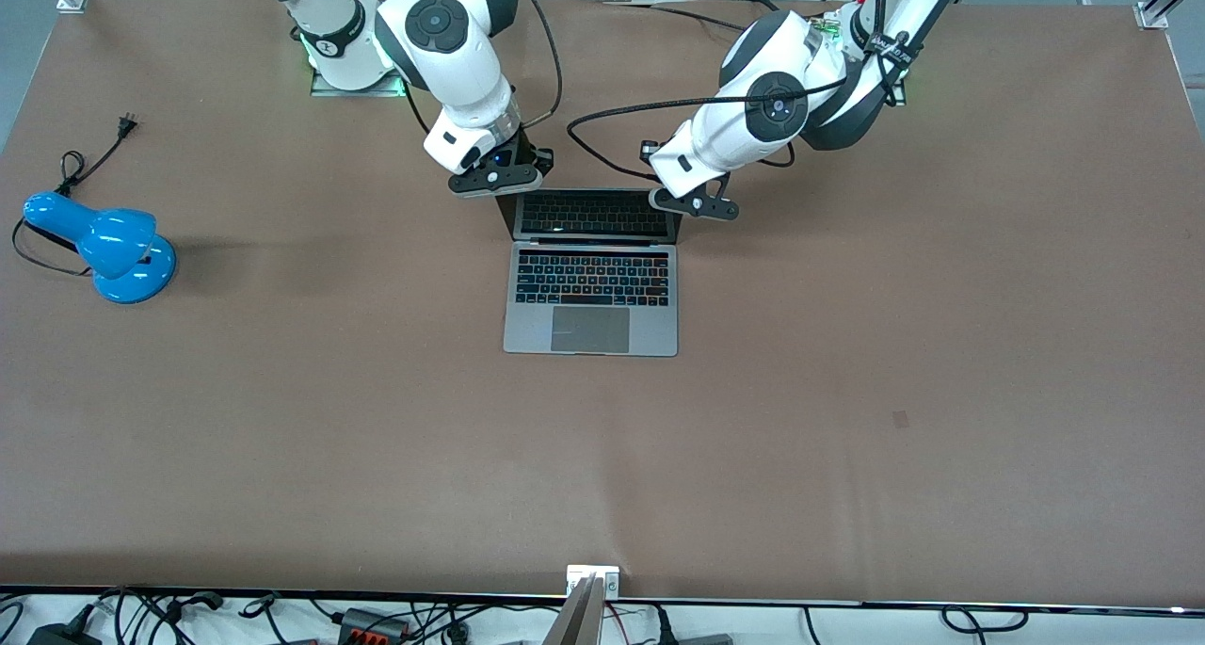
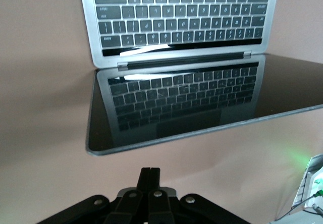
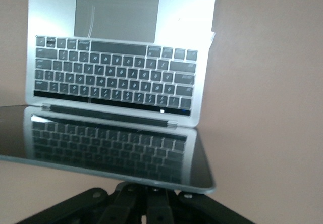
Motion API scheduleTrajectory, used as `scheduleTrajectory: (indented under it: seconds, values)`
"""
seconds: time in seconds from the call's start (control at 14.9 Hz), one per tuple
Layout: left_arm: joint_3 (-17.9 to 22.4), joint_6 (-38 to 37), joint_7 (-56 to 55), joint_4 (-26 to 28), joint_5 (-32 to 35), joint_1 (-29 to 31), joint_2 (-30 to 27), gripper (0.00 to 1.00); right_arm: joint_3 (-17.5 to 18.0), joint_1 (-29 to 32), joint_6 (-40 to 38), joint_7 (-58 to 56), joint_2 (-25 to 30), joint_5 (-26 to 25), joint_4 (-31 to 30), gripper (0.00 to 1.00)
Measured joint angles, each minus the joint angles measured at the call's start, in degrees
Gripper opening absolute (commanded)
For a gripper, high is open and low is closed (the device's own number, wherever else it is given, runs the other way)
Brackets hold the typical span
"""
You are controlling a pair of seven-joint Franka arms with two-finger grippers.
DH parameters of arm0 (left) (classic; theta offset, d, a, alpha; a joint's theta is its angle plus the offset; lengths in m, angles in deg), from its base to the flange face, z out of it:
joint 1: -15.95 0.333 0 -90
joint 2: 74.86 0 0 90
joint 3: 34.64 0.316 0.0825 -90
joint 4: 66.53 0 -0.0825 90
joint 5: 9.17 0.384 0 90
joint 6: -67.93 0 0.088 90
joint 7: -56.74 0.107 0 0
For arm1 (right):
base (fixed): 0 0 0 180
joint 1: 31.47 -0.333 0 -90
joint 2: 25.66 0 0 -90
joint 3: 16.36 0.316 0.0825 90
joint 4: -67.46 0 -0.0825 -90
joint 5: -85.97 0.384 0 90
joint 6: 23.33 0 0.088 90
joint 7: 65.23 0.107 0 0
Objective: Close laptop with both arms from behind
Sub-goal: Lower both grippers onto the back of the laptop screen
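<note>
the left gripper (image 1: pixel 695 202) sat just above the top edge of the laptop (image 1: pixel 591 287), at the screen corner toward the left arm's end of the worktop (image 1: pixel 847 391). in the left wrist view its fingers (image 2: pixel 149 176) were pressed together, no gap between them, pointing at the screen's upper rim. over at the other screen corner, toward the right arm's end, the right gripper (image 1: pixel 499 179) hovered the same way, right by the lid's edge; it was shut too, the right wrist view caught its closed fingers at the bottom. neither gripper clearly touched the lid.

the laptop lay open near the middle of the worktop, trackpad nearer to the front camera, screen tilted up toward the robots' bases. the screen was dark and glossy, with the black keyboard (image 1: pixel 592 279) mirrored in it in both wrist views (image 2: pixel 202 98) (image 3: pixel 108 148).

well apart from the laptop, toward the right arm's end, a blue desk lamp (image 1: pixel 105 245) rested on the worktop, its black cord (image 1: pixel 89 160) trailing away from the laptop, plug lying loose.
</note>
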Motion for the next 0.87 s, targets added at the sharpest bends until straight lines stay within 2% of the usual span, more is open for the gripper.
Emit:
scheduleTrajectory:
  seconds: [0.47,0.87]
  values:
    - [0.6,2.41,0.0,-0.85,0.26,0.64,4.89,0.0,-0.39,0.94,4.51,0.01,-1.39,-1.54,0.0,0.0]
    - [2.08,2.67,-0.14,-4.21,1.15,0.72,7.76,0.0,-0.68,2.44,10.4,0.01,-5.53,-1.56,1.85,0.0]
